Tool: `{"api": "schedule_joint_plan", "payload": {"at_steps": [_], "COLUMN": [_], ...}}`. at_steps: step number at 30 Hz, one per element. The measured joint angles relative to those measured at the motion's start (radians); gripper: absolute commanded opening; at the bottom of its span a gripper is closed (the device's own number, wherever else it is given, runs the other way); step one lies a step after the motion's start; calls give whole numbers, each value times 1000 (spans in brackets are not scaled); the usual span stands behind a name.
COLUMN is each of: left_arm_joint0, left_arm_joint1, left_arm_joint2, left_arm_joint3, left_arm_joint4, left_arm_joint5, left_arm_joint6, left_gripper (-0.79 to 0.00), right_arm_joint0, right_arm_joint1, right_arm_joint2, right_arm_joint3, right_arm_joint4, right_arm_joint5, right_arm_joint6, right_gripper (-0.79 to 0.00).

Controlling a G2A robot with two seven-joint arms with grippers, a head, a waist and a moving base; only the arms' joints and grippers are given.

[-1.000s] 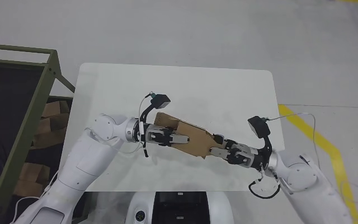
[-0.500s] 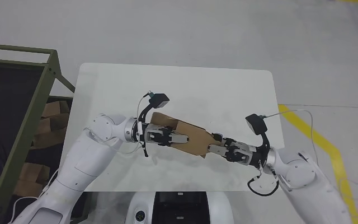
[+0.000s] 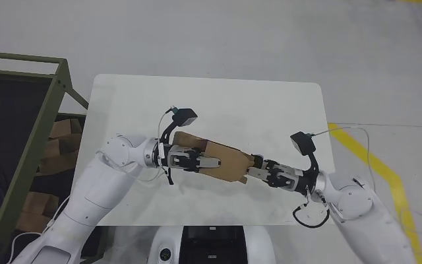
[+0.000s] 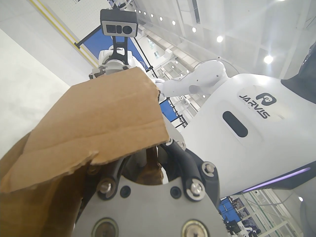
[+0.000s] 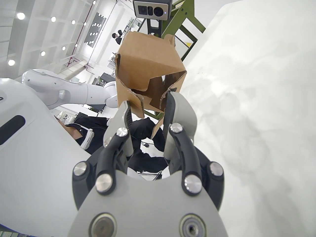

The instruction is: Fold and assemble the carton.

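Carton (image 3: 227,164) held over the middle of the table (image 3: 264,105), with a gripper at each end.
Your left gripper (image 3: 201,160), at the carton's 9 o'clock end, is clamped on cardboard; its wrist view hides the fingertips behind a flap. Your right gripper (image 5: 149,102), at 4 o'clock, is spread apart, with torn flaps between its fingers (image 5: 177,114). A green rack (image 3: 39,112) stands at the table's 9 o'clock.

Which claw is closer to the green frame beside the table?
The left claw. It grips the box end nearest the green frame; the right claw sits at the box's other end, farther away.
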State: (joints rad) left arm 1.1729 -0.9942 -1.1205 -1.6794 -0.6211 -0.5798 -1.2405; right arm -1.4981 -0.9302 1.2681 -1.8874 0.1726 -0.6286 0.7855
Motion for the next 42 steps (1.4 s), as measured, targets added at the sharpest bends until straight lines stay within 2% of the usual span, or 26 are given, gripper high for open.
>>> {"api": "schedule_joint_plan", "payload": {"at_steps": [7, 12, 24, 28, 31, 34, 37, 42], "left_arm_joint0": [-6, -16, -14, -13, -12, -10, -7, -4], "left_arm_joint1": [6, 7, 19, 22, 25, 28, 31, 36], "left_arm_joint2": [13, 29, 31, 33, 34, 32, 30, 31], "left_arm_joint3": [5, 14, 9, 4, 0, -5, -8, -9], "left_arm_joint4": [1, 1, -10, -10, -10, -11, -12, -16], "left_arm_joint5": [-4, -7, -21, -26, -31, -39, -45, -48], "left_arm_joint6": [4, 7, 21, 26, 31, 39, 45, 48], "left_gripper": [-785, -785, -785, -785, -785, -785, -785, -785], "right_arm_joint0": [6, 15, -55, -85, -88, -63, -29, 19], "right_arm_joint1": [-1, -1, 11, 14, 16, 17, 13, 6], "right_arm_joint2": [-11, -27, 65, 98, 102, 81, 50, -5], "right_arm_joint3": [-9, -9, -3, -3, -9, -12, -13, 9], "right_arm_joint4": [3, 20, 37, 36, 29, 24, 20, 63], "right_arm_joint5": [-25, -66, -107, -92, -55, 0, 32, 9], "right_arm_joint6": [24, 52, 13, -12, 6, 45, 68, 97], "right_gripper": [-508, -468, -459, -459, -419, -400, -345, -348]}}
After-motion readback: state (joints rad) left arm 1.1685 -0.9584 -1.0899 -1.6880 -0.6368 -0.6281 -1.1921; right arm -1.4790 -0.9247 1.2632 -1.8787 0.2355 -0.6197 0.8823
